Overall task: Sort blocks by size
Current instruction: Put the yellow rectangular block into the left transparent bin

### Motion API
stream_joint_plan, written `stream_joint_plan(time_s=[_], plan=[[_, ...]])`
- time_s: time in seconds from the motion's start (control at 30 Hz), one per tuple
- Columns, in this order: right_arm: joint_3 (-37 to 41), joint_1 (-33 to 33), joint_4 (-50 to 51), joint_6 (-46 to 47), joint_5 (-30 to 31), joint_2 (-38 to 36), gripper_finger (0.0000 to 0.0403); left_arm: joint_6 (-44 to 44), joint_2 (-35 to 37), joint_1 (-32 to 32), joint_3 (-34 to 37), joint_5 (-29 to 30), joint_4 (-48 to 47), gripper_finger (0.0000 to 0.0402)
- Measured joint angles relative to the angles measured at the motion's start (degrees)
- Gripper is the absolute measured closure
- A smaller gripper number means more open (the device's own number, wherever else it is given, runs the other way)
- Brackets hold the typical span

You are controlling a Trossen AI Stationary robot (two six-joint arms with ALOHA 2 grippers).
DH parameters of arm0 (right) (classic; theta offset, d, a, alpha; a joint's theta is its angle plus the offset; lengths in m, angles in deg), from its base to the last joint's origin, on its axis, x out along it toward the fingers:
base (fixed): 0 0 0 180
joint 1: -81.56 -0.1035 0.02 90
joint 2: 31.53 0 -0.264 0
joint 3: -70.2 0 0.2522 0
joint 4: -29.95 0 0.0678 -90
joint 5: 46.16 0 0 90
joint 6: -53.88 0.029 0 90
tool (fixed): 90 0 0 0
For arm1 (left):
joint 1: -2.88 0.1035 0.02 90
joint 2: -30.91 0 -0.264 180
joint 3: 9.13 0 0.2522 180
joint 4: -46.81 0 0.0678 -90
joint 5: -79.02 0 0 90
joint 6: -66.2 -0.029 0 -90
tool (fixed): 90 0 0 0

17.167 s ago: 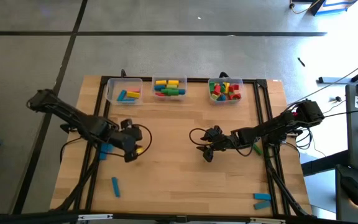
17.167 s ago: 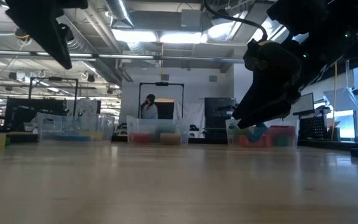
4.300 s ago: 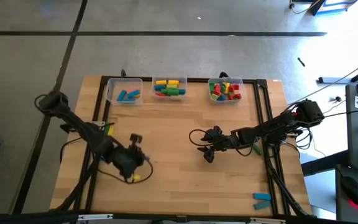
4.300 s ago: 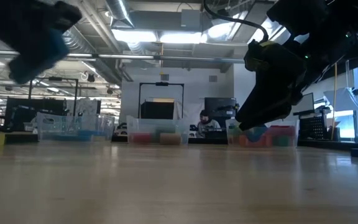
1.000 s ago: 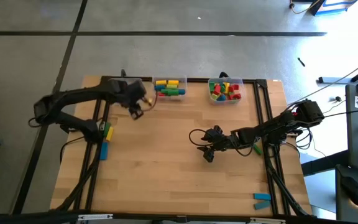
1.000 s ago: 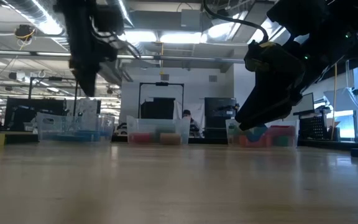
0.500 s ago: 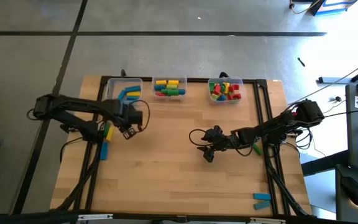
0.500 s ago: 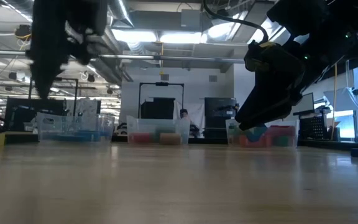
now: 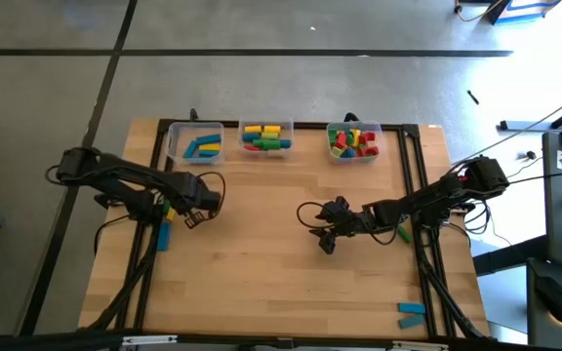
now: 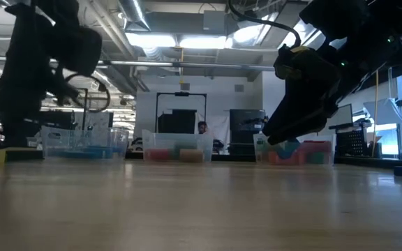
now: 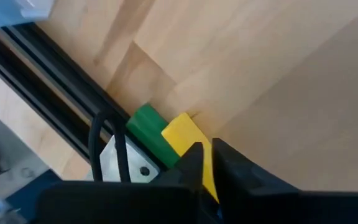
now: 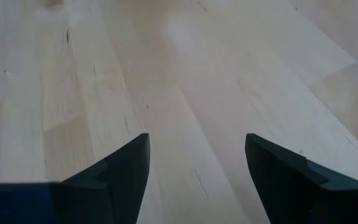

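Yellow block (image 11: 188,144), left gripper (image 11: 207,163) nearly closed above

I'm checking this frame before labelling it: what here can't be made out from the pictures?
- Left wrist view: the left gripper covers the near end of the yellow block, so its length is hidden; whether the fingers grip it is unclear.
- Same view: the green block runs behind the yellow one.
- High view: blocks in the three bins are too small to count.
- Low view: the right gripper hides part of the right-hand bin.

yellow block (image 11: 186,138), green block (image 11: 149,127), black claw (image 11: 206,163).
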Motion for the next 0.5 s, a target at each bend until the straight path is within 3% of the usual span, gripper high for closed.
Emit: stream_joint_plan(time_s=[0.1,0.5], plan=[[0.00,0.00,-0.07,0.00,0.38,0.00,0.0146,-0.71,-3.01,-1.20,0.16,-0.02,-0.05,0.0397],[0.00,0.00,0.11,-0.02,0.73,0.00,0.0146,-4.35,-17.14,-2.48,0.14,-1.12,-1.01,0.0399]])
